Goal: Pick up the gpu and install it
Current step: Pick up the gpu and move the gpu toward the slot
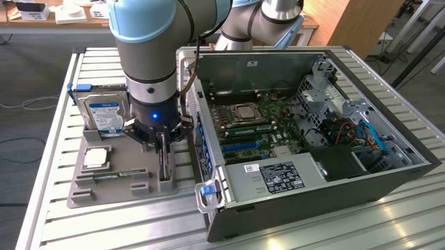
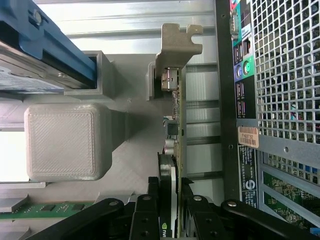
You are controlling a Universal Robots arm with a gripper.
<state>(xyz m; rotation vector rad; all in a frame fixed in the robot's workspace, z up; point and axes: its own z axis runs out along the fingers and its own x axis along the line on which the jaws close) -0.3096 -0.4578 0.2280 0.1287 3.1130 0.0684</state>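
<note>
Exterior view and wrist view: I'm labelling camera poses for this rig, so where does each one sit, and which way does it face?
Exterior view: off the arm and raised, looking down at the open computer case and the grey parts holder beside it; the arm and gripper show.
Wrist view: on the wrist, looking along the gripper at the gpu standing on edge; the gripper's black end shows.
Shared: gripper, parts holder, computer case.

gpu (image 2: 179,130) beside the computer case (image 2: 280,75), one end hidden behind the gripper (image 2: 167,202), case sticker (image 2: 248,136) print too small to read
</note>
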